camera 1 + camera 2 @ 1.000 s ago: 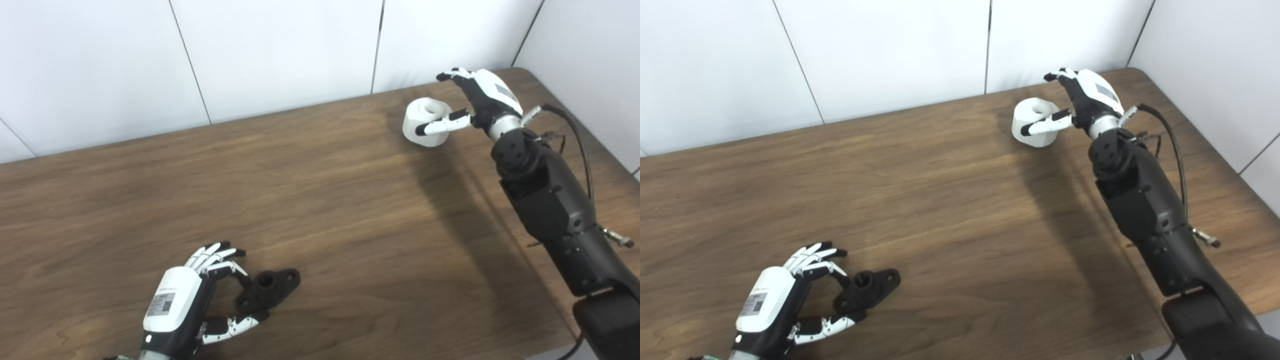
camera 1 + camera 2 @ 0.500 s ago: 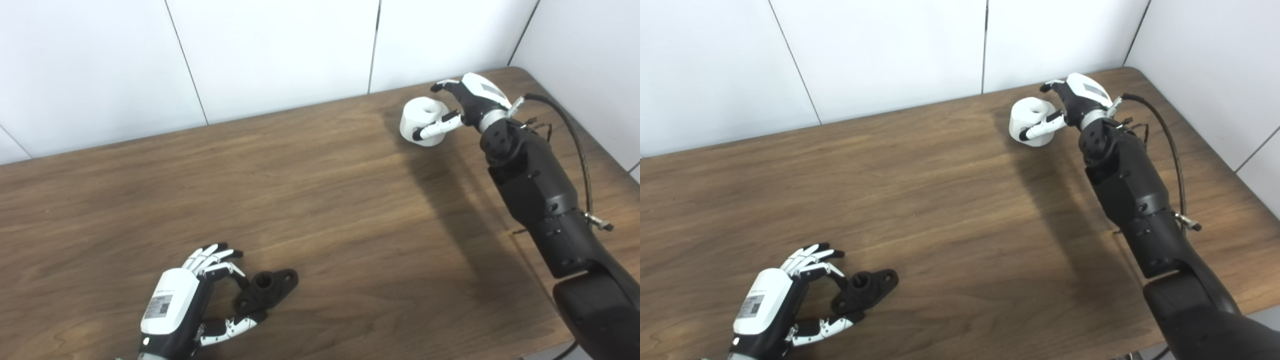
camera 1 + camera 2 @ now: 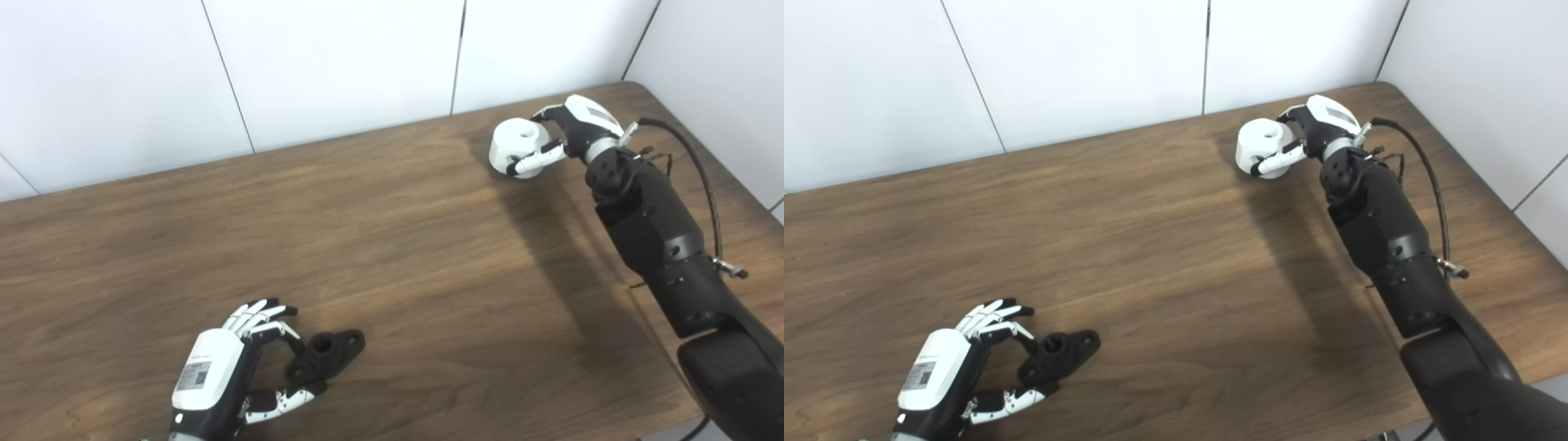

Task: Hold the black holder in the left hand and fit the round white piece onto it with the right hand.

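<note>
Around both hands, in the left eye view, only bare wooden table shows, with white wall panels behind it, and nothing lies between the two hands. A black cable loops off the right forearm. The left hand carries a small printed label on its white back, too small to read; a grey patch on the back of the right hand is equally unreadable. The black holder lies flat on the table just ahead of the left hand's palm, between its curled fingers and its thumb; the index finger and thumb grip it. The round white piece sits against the right hand's palm, fingers over its far side and thumb across its near side, clasped.

Next, the right eye view shows the same layout. The left hand holds the black holder between its index fingertip and thumb. The right hand wraps the round white piece, whose top hole faces up. The two pairs stand well apart across the table.
</note>
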